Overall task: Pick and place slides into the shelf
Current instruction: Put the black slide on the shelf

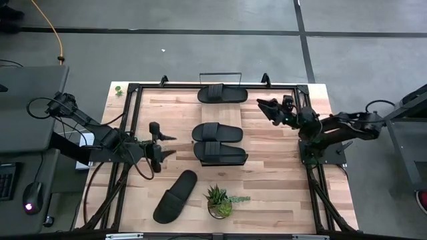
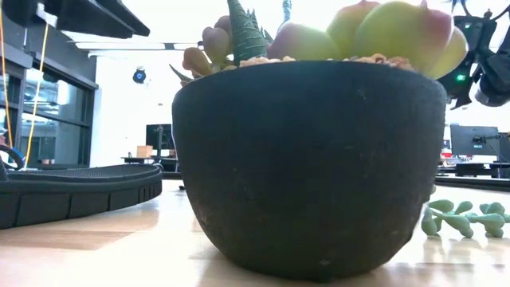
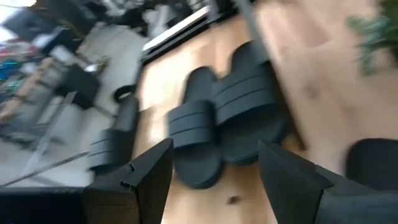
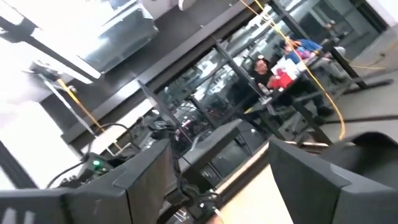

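Wooden table [image 1: 273,180] bearing slides [image 1: 219,143], potted succulent [image 1: 219,201]; grey floor [image 1: 200,53] around

Potted succulent [image 1: 219,202] near table's [image 1: 280,180] front edge; monitors [image 2: 475,141] behind.

The left arm reaches in from the left side, its hand [image 1: 162,146] high over the surface with fingers [image 3: 152,171] partly open and empty. The right arm is folded at the far right, its hand [image 1: 265,107] raised, fingers [image 4: 314,171] apart, empty.
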Robot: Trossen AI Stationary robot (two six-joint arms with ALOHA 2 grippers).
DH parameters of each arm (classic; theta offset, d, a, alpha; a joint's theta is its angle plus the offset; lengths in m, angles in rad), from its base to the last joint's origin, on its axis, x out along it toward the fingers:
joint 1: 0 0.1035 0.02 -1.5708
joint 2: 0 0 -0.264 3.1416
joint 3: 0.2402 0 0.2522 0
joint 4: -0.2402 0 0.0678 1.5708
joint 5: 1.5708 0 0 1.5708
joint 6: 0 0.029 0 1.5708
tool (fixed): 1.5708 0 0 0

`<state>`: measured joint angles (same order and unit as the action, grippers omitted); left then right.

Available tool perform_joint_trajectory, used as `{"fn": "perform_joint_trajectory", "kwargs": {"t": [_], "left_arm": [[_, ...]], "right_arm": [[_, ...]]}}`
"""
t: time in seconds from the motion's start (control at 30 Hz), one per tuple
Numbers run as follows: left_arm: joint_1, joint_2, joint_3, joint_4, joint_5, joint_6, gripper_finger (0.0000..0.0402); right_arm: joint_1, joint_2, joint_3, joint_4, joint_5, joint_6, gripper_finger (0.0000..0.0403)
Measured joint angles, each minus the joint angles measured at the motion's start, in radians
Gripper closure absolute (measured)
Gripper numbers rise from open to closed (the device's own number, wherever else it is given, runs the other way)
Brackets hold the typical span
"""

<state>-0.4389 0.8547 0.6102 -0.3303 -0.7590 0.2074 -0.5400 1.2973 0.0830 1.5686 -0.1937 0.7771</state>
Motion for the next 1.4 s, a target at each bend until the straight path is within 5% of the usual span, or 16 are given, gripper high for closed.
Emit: {"fn": "perform_joint_trajectory", "kwargs": {"t": [0.2,0.43,0.9,1.4], "left_arm": [[-0.008,0.000,0.000,0.004,0.089,-0.076,0.0186],[-0.125,0.046,0.031,0.015,0.040,-0.104,0.0186],[-0.369,0.483,0.380,-0.361,-0.125,-0.425,0.0186],[-0.515,0.769,0.578,-0.378,-0.113,-0.666,0.0186]], "right_arm": [[0.000,-0.027,0.000,-0.002,-0.002,-0.001,0.0144],[-0.021,-0.029,0.000,-0.001,-0.001,-0.001,0.0144],[-0.011,-0.029,0.000,-0.001,-0.009,0.010,0.0144],[0.128,-0.028,0.000,-0.001,0.000,0.007,0.0144]]}}
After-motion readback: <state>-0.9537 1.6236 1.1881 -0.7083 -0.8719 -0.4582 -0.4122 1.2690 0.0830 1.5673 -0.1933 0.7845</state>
